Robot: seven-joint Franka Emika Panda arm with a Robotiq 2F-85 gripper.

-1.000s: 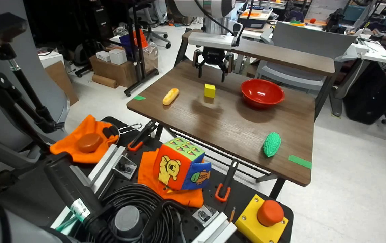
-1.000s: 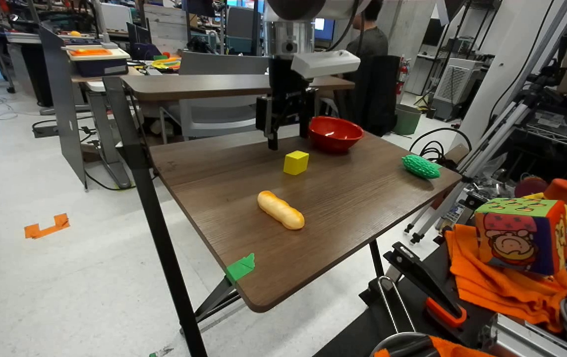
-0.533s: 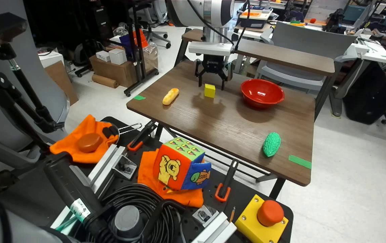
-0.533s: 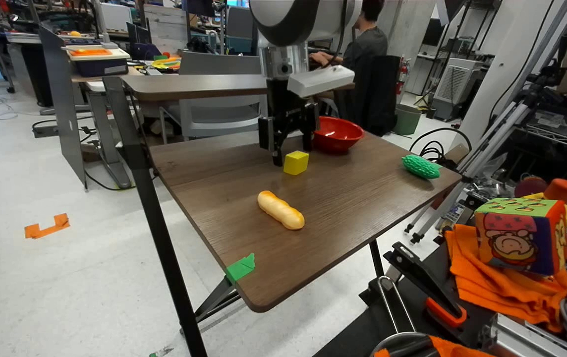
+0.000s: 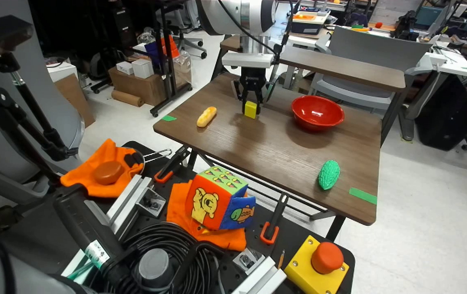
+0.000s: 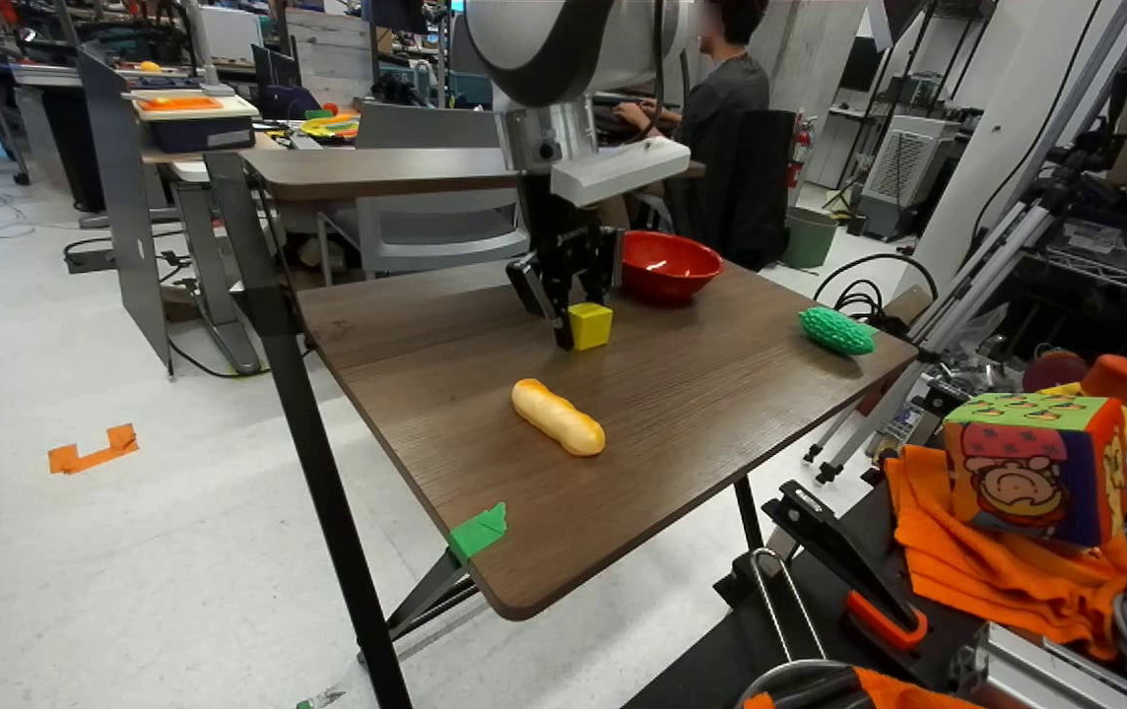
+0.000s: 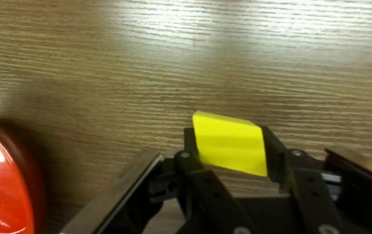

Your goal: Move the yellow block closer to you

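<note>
The small yellow block (image 7: 231,143) is squeezed between the two black fingers (image 7: 274,152) of my gripper (image 7: 231,145) in the wrist view, a finger pressed to each side. It sits slightly askew between them. In both exterior views the block (image 5: 251,111) appears at table height, towards the far side of the brown table (image 5: 282,151), with the gripper (image 6: 583,323) reaching down around it from above. Whether its underside touches the tabletop is hard to tell.
A red bowl (image 5: 317,113) stands beside the gripper, its rim also at the wrist view's left edge. A bread-like oblong (image 6: 559,418) lies on the block's other side. A bumpy green piece (image 5: 329,174) rests near the table's edge, close to green tape (image 5: 363,195).
The gripper has come down over the yellow block, and its jaws have gone from wide apart to shut on it. The block has shifted and turned slightly.
</note>
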